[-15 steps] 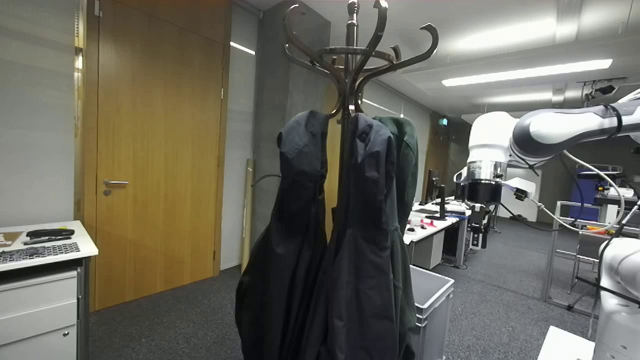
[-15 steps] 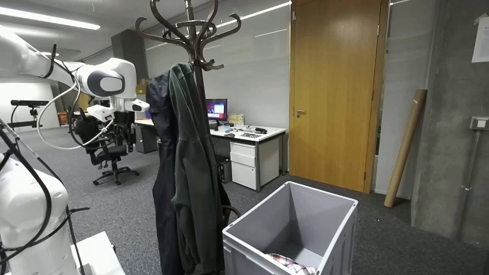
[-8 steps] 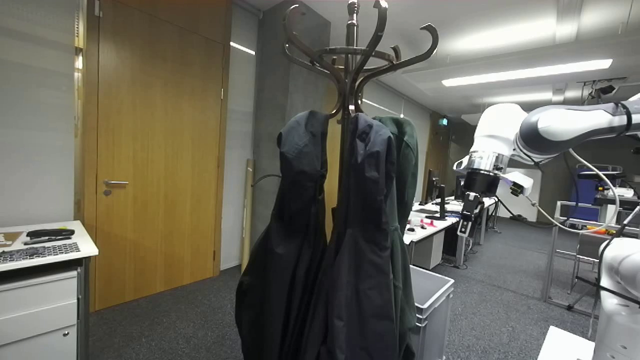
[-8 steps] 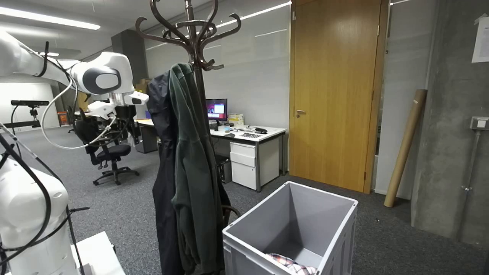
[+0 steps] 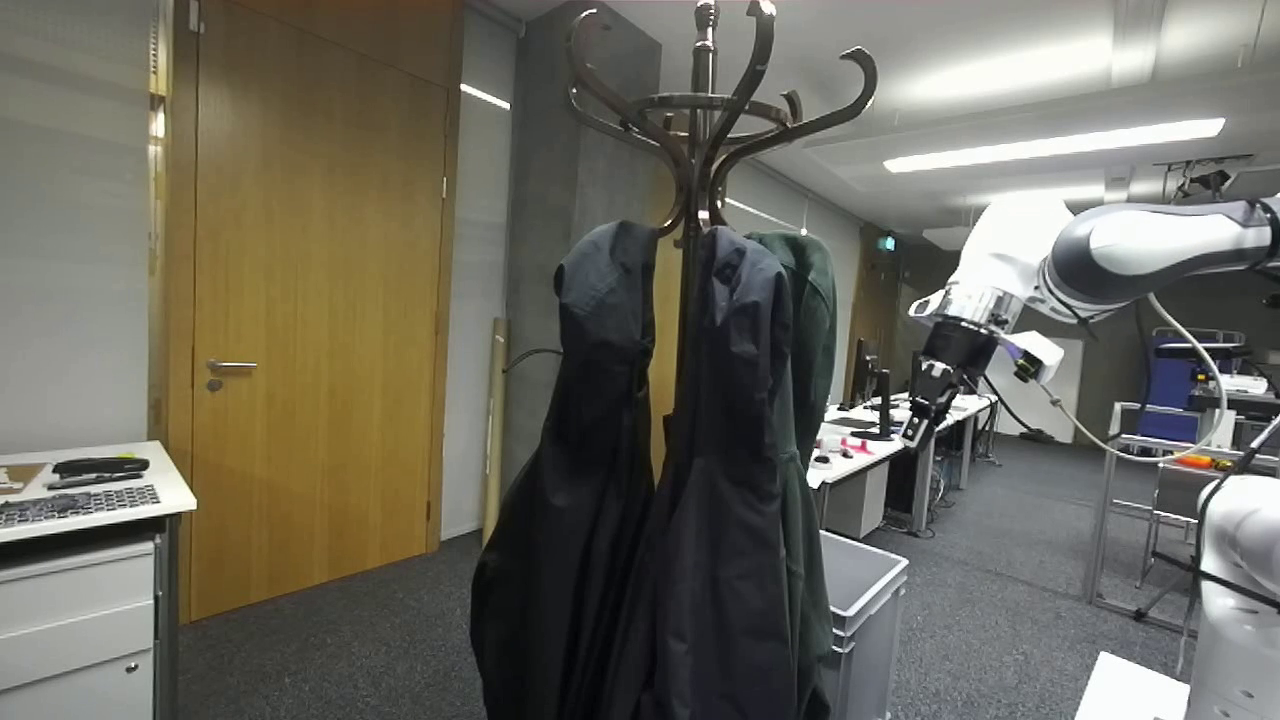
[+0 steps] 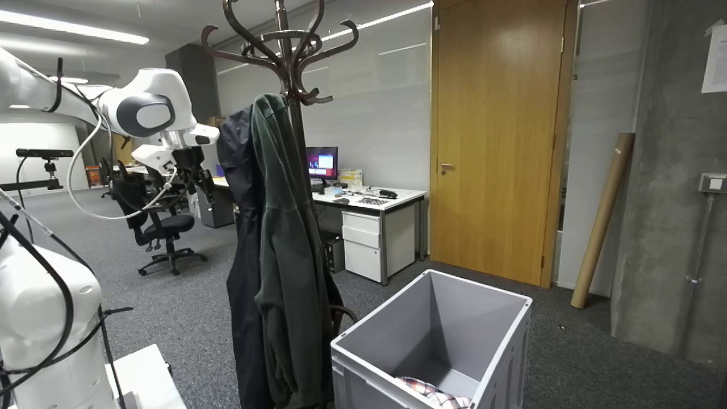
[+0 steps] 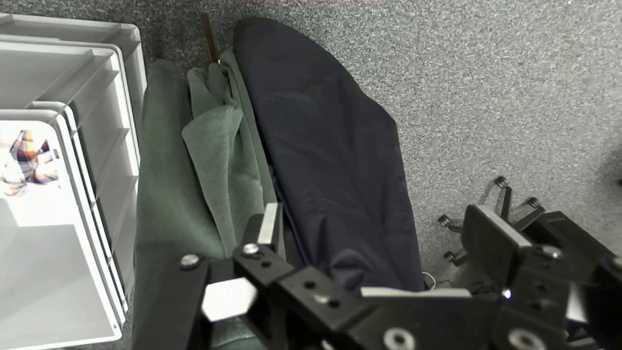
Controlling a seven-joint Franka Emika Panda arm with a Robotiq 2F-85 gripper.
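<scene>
Gripper point(image 7: 374, 209) spread wide, fingers point(image 7: 268, 223) well apart; dark jacket point(image 7: 330, 146) shows beyond gap in wrist view. In both exterior views: gripper tilted down, near dark jacket but apart from it. Dark jacket hangs from coat stand point(image 5: 703, 70), green top point(image 6: 289, 255) touching it, another dark garment point(image 5: 590, 470) on same stand. Gray crate point(image 6: 483, 312) just beside green top, plaid cloth point(image 6: 431, 392) lying inside. In exterior view: chair point(image 6: 168, 226) beyond gripper, wooden door point(image 6: 494, 142) closed, cardboard tube point(image 6: 603, 221) leaning right of door, desk point(image 6: 409, 197) with lit monitor point(image 6: 322, 163).
</scene>
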